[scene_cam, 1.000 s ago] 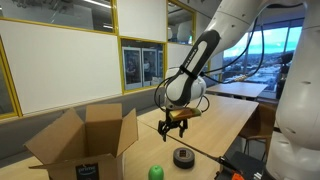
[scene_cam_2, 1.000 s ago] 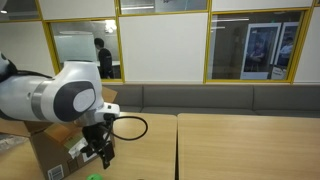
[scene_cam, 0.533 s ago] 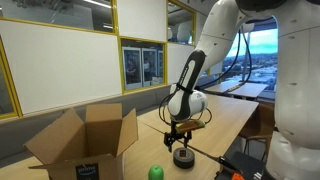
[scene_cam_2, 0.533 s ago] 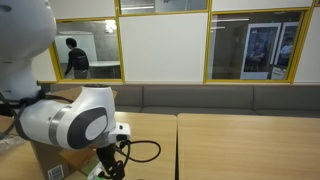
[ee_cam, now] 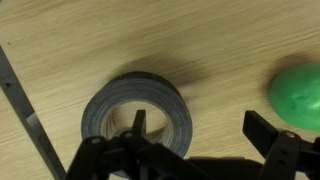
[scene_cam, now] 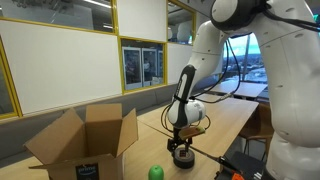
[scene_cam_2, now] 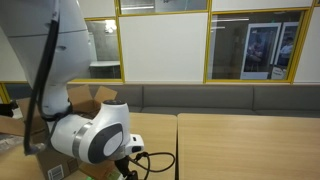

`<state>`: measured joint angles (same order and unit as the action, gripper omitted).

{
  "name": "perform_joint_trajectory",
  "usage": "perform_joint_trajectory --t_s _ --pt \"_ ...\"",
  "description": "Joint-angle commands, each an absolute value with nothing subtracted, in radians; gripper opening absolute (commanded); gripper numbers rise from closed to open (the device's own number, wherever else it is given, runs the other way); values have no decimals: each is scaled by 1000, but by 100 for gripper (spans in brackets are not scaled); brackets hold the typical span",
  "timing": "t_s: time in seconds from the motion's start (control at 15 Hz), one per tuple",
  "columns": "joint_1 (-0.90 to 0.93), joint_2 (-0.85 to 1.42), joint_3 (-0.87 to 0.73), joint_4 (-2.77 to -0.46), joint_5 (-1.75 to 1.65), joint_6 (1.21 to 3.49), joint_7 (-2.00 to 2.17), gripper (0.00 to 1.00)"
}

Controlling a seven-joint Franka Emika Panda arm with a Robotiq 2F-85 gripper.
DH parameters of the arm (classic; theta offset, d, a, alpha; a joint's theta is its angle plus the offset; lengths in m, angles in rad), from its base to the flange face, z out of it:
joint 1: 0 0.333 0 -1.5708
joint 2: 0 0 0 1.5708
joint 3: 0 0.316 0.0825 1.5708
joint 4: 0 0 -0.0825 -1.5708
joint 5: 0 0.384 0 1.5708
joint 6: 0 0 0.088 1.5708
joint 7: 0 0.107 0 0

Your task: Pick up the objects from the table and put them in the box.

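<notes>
Clearly the first pick is under way: the gripper [scene_cam: 181, 143] hangs low over the black roll [scene_cam: 183, 156] on the table [scene_cam: 225, 120], jaws spread wide and grasping nothing. The wrist view suggests 1 finger sits above the roll's hole and the other outside its rim, toward the green ball [ee_cam: 298, 92]. With both of the 2 objects on the wood and the box [scene_cam: 85, 140] open further left, the next move probably calls for a short drop to straddle the roll's wall, a firm close, then a lift and carry left.
</notes>
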<state>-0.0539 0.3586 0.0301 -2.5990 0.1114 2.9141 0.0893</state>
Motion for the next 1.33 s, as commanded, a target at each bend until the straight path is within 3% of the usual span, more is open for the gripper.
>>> perform_joint_trajectory --t_s 0.0,0.93,1.0,1.07,1.27 --pt "-112 461 59 -2523 130 2961 8 100" --pt "-235 647 158 -2411 118 3000 -72 100" --pt "-235 653 159 -2409 117 3001 -74 75" --pt "-228 658 153 -2409 113 3002 -74 74" --pt "-221 660 148 -2411 110 3000 -74 51"
